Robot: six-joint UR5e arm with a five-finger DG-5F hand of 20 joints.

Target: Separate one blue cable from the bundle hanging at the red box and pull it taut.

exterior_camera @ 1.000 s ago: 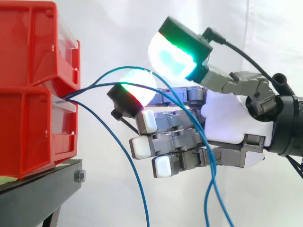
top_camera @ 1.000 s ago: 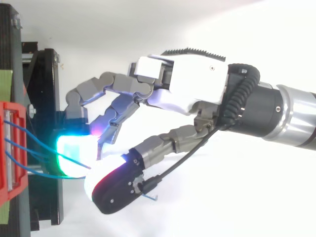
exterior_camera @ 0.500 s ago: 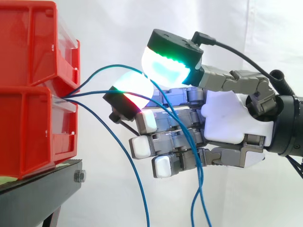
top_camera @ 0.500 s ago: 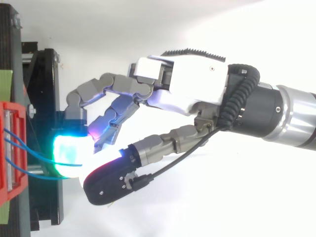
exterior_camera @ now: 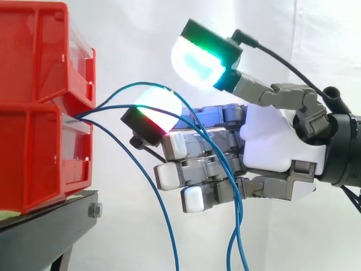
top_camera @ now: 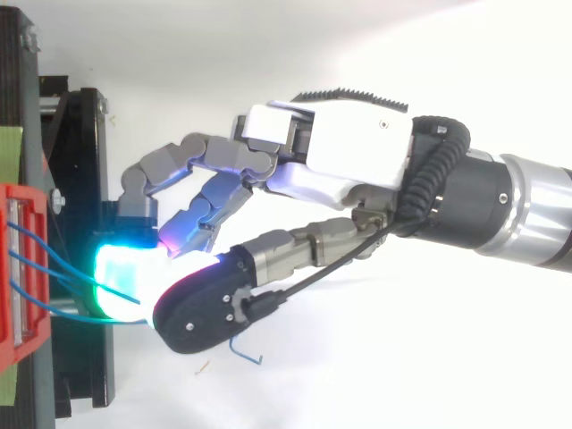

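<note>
Unlike half a second ago, the cyan-green pad (exterior_camera: 197, 59) stands well clear of the red-and-white pad (exterior_camera: 161, 104). The hand (exterior_camera: 276, 141) is therefore now open: its other fingers (exterior_camera: 194, 169) reach out partly curled toward the bins, and nothing is pinched between the two glowing pads. The bundle of blue cables (exterior_camera: 84, 115) hangs much as it did then. Two strands arc out and drape slackly across the partly curled fingers, while the third droops alone past the black stand (exterior_camera: 45, 231). From above, a loose cable end (top_camera: 243, 354) has come into sight just under the hand. That closing move seems to have caught nothing, so I judge that no strand is yet singled out, none is taut, and a fresh pinch on one strand is still needed. As for the containers, the upper red bin (exterior_camera: 34, 51) sits stacked on the lower red bin (exterior_camera: 34, 164). The cables come out at the lower bin's top front edge, and from above they run on inside it; what else either bin holds I cannot tell.
</note>
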